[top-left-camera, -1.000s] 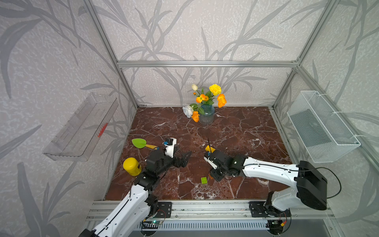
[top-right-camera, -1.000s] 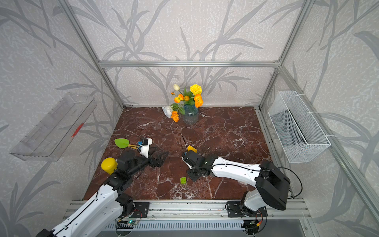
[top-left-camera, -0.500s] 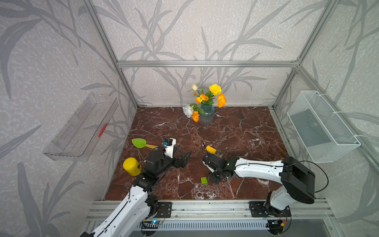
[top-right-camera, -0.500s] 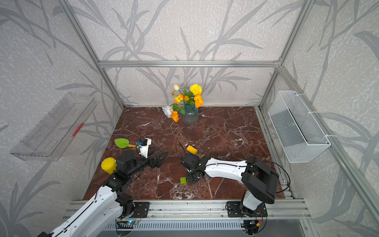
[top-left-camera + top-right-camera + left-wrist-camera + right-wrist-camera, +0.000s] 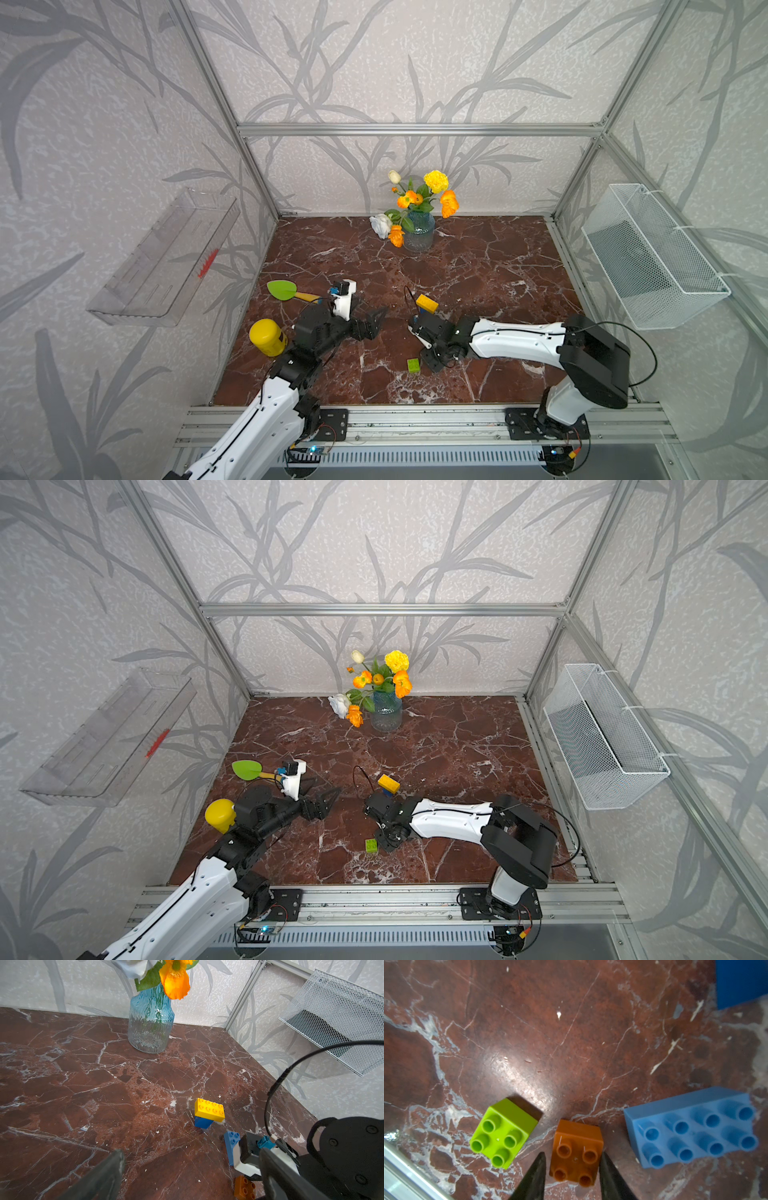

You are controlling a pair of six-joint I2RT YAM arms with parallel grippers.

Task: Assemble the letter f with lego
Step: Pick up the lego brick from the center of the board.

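Observation:
My right gripper [image 5: 573, 1154] is open and points down at the table, its two black fingertips on either side of the small orange lego brick [image 5: 577, 1153], with a thin gap showing on one side. The lime green brick [image 5: 503, 1132] and the long blue brick [image 5: 691, 1132] lie close beside the orange one. A yellow brick [image 5: 427, 303] sits on a short blue brick [image 5: 202, 1123] just behind the right gripper [image 5: 432, 361]. My left gripper [image 5: 372, 320] hovers wide open and empty to the left. No assembled letter f shows.
A glass vase of flowers [image 5: 419, 232] stands at the back. A yellow jar [image 5: 268, 337] and a green toy shovel [image 5: 282, 289] lie at the left near my left arm. A wire basket [image 5: 652, 257] and a clear shelf [image 5: 166, 257] hang on the side walls.
My right arm has swung left and forward, bringing its gripper down over the orange brick beside the green one. The left arm has not moved.

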